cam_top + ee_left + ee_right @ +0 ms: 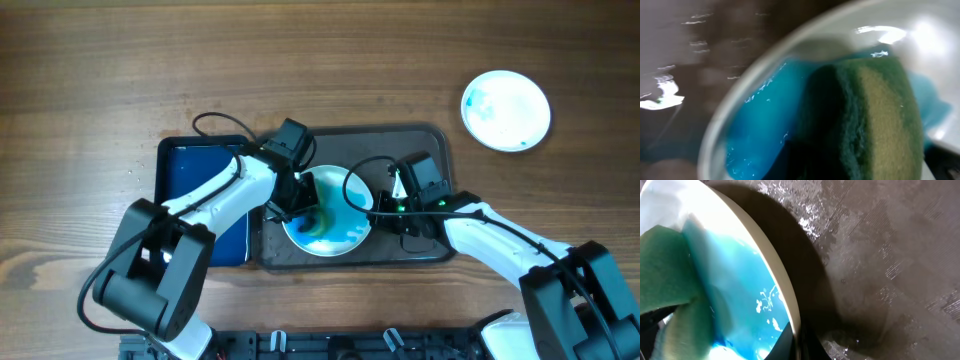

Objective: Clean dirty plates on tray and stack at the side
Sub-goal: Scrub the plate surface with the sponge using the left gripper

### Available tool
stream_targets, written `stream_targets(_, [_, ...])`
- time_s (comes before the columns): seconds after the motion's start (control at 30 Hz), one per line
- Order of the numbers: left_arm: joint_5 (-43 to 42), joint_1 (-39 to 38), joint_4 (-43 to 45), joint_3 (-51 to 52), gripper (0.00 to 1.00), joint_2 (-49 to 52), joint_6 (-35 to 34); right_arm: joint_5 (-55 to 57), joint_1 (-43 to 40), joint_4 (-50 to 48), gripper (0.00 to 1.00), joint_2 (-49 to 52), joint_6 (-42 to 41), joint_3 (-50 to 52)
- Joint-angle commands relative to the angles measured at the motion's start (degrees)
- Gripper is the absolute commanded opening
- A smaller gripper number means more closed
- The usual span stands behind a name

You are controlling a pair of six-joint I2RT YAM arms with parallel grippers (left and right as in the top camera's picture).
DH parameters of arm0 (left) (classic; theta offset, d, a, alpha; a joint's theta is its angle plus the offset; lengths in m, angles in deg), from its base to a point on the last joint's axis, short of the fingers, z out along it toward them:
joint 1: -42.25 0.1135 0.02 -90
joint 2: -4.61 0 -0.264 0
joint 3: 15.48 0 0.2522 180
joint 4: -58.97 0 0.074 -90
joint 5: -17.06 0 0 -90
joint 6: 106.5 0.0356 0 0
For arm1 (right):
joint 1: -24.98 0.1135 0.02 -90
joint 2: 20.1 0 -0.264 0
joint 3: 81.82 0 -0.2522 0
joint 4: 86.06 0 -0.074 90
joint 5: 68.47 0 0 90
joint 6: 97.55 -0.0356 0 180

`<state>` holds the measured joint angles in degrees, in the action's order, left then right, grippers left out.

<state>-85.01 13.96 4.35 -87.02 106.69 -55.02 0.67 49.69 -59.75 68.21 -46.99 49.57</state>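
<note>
One plate [335,232] lies in the dark tray [420,140], wet with bright blue smear. My left gripper [305,208] is shut on a green and yellow sponge [316,220] that presses on the plate's left part; in the left wrist view the sponge [875,120] sits in the blue smear inside the plate rim [735,105]. My right gripper [385,212] is shut on the plate's right rim, which shows between its fingers in the right wrist view [790,305]. Another plate [505,110], with faint blue marks, lies on the table at the far right.
A deep-blue rectangular tray [195,180] lies just left of the dark tray, under my left arm. The dark tray's floor [890,255] is wet and bare to the right of the plate. Wooden table surrounds both trays.
</note>
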Motion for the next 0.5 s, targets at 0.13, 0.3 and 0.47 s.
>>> stream_targets(0.13, [24.7, 1.0, -9.8, 4.5, 0.04, 4.0, -9.4, 2.1, -0.7, 1.2, 0.05, 0.5, -1.2, 0.3])
stream_targets(0.3, [8.7, -1.1, -6.7, 4.5, 0.04, 3.0, 6.9, 2.3, -0.7, 1.2, 0.05, 0.5, -1.2, 0.3])
stream_targets(0.47, [-4.4, -7.7, -2.6, 3.4, 0.04, 2.0, 16.0, 2.5, -0.7, 1.2, 0.05, 0.5, -1.2, 0.3])
